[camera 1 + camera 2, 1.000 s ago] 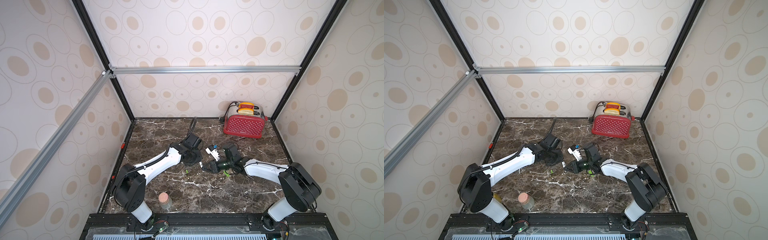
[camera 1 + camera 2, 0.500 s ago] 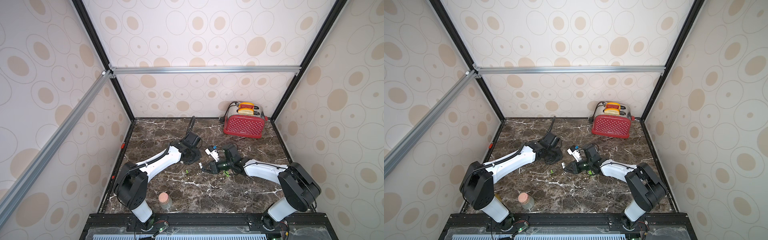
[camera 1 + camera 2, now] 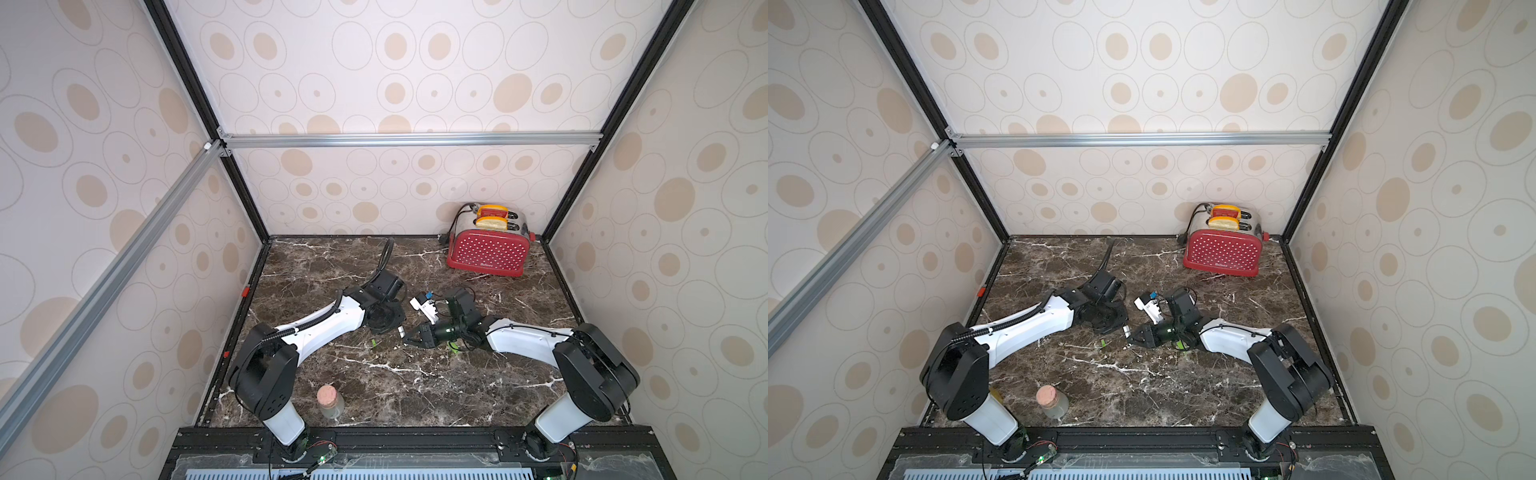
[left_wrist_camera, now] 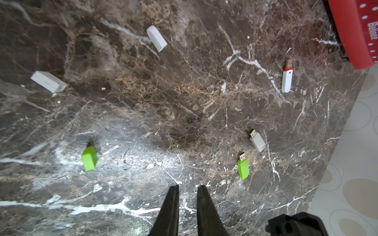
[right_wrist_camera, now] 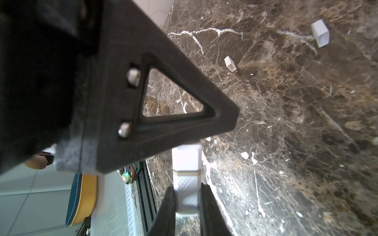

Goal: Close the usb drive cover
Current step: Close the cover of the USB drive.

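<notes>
The right gripper (image 5: 188, 189) is clamped on a white drive (image 5: 187, 183). Its two fingers press the ribbed body from either side, and the capped end sticks out past the tips. The cap (image 5: 187, 158) sits on that end, with a thin seam where it meets the body. In both top views this pair hangs low over the marble table (image 3: 457, 395), out from the toaster (image 3: 488, 253) toward the table's middle.

The left gripper (image 4: 187, 194) meets it there from the opposite side. Its fingers are drawn narrow, with only a slit of marble showing between them and nothing in it. From the right wrist, one of its triangular fingers (image 5: 163, 98) lies across the end of the cap — whether it touches cannot be told.

Other pieces lie loose on the marble:
- A red-collared drive (image 4: 287, 78) lies closest to the toaster, uncapped.
- A grey drive (image 4: 257, 141) and a green drive (image 4: 243, 167) lie farther from the toaster and near each other, both with bare plugs.
- A green cap (image 4: 89, 158), a rounded white cap (image 4: 156, 40) and a square white cap (image 4: 48, 81) lie well apart from those drives — farther again from the toaster.

A corked bottle (image 3: 330, 401) stands at the table's near edge, far from the toaster.
</notes>
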Tool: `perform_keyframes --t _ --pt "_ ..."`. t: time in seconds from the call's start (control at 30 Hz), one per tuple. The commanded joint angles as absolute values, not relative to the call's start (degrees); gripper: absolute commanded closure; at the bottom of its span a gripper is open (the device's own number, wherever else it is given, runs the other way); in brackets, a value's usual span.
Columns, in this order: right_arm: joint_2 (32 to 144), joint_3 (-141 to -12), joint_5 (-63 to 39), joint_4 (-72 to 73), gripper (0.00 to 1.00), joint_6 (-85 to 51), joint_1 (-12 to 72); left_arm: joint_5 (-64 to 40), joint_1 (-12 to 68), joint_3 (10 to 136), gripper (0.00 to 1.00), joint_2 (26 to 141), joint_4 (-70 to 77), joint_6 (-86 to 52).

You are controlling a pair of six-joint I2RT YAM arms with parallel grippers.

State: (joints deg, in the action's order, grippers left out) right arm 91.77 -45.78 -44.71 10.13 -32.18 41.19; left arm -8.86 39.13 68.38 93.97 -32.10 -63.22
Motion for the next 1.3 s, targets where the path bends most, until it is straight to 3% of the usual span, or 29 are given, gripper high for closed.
perform_keyframes --t 0.0,0.77,1.27 --pt "92.27 -46.52 -44.75 10.35 1.0 -31.92 41.53 -7.72 39.88 68.47 0.82 93.06 -33.09 -62.67" --pt "92.01 -46.59 -45.56 10.62 1.0 -32.54 41.14 -1.37 40.96 69.68 0.84 90.53 -39.22 -61.27" --pt "90.56 -46.42 -45.52 9.36 1.0 -32.06 41.21 -4.68 39.9 72.18 0.83 94.15 -37.07 -59.76"
